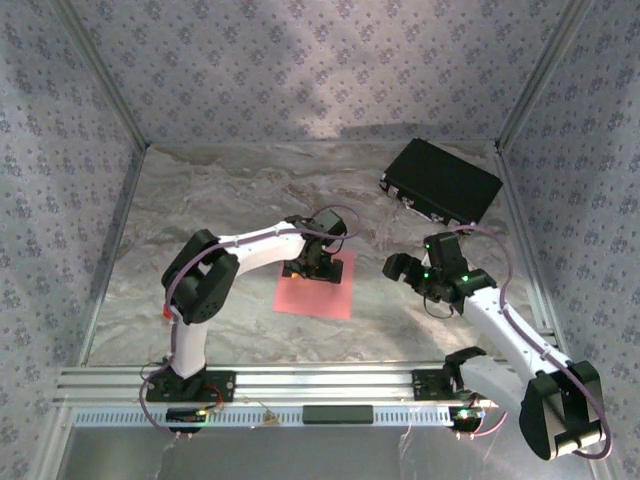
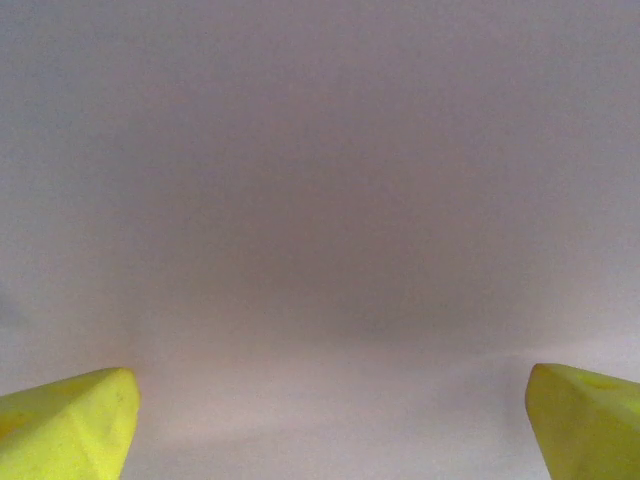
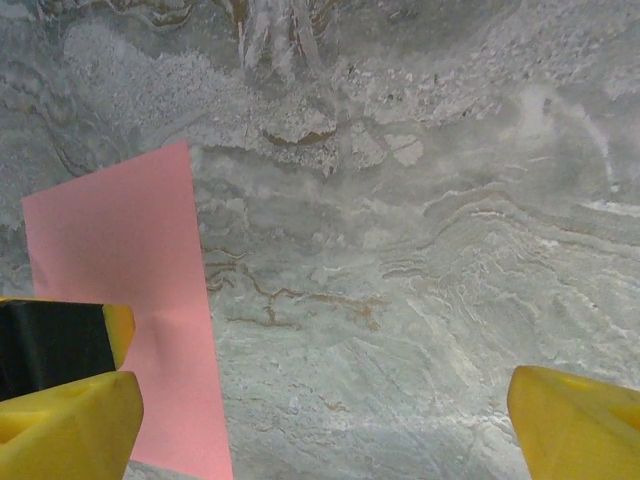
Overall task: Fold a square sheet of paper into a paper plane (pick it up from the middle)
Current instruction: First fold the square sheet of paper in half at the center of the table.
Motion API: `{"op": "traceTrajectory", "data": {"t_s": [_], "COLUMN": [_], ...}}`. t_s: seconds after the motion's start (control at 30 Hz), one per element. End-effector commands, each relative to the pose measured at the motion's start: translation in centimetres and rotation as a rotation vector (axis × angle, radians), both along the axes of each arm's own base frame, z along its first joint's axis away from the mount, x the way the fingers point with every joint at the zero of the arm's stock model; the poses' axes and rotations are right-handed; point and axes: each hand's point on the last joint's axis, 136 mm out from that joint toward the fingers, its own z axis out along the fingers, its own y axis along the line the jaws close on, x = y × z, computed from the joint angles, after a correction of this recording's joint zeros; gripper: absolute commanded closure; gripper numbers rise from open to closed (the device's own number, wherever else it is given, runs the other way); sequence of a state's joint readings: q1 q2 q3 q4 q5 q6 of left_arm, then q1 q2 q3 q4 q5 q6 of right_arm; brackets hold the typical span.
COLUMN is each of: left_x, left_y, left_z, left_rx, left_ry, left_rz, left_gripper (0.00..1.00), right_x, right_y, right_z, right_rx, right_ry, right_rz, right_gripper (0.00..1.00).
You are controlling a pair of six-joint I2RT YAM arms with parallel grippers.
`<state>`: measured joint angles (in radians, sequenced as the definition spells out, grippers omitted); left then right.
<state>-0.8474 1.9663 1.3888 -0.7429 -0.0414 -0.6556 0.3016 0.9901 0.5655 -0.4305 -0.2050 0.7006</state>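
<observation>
The square sheet of paper [image 1: 318, 290] lay flat near the middle of the marble table [image 1: 200, 220]. The left gripper [image 1: 311, 267] hung close over the sheet's far half, jaws spread wide, gripping nothing. The right gripper [image 1: 398, 266] stood just right of the sheet, equally wide and empty.

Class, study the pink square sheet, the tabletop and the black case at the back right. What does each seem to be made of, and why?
The square sheet of paper looks like thin matte paper, lying flat with crisp edges. The table has a grey, veined, marble-look surface with a faint sheen, possibly a printed laminate. The black case is smooth and rigid-looking, probably plastic, but it is too far away to be sure.
</observation>
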Motion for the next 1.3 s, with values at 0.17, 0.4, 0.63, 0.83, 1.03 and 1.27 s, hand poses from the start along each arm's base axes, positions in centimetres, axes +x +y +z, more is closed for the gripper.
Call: {"op": "traceTrajectory", "data": {"t_s": [0.17,0.4,0.63,0.83,1.03,1.27], "left_x": [-0.4,-0.6,-0.9,-1.5,-2.0,-1.9], "left_y": [0.7,0.7,0.3,1.1,1.6,1.2], "left_z": [0.0,-0.7,-1.4,-3.1,-4.7,-4.4], "left_rx": [0.060,0.075,0.103,0.156,0.176,0.157], "left_ry": [0.026,0.039,0.048,0.072,0.099,0.086], "left_rz": [0.050,0.051,0.040,0.051,0.060,0.059], "left_gripper": [0.01,0.00,0.00,0.00,0.01,0.02], "right_x": [0.1,0.2,0.1,0.0,-0.1,-0.1], "right_y": [1.1,1.3,1.2,1.2,1.0,0.8], "right_z": [0.3,0.3,0.0,-0.2,-0.2,0.0], "right_rx": [0.019,0.022,0.017,0.010,0.004,-0.002], "right_ry": [0.003,-0.002,0.010,0.022,0.025,0.023], "right_rz": [0.068,0.075,0.071,0.069,0.060,0.048], "right_gripper": [0.01,0.01,0.01,0.01,0.01,0.01]}}
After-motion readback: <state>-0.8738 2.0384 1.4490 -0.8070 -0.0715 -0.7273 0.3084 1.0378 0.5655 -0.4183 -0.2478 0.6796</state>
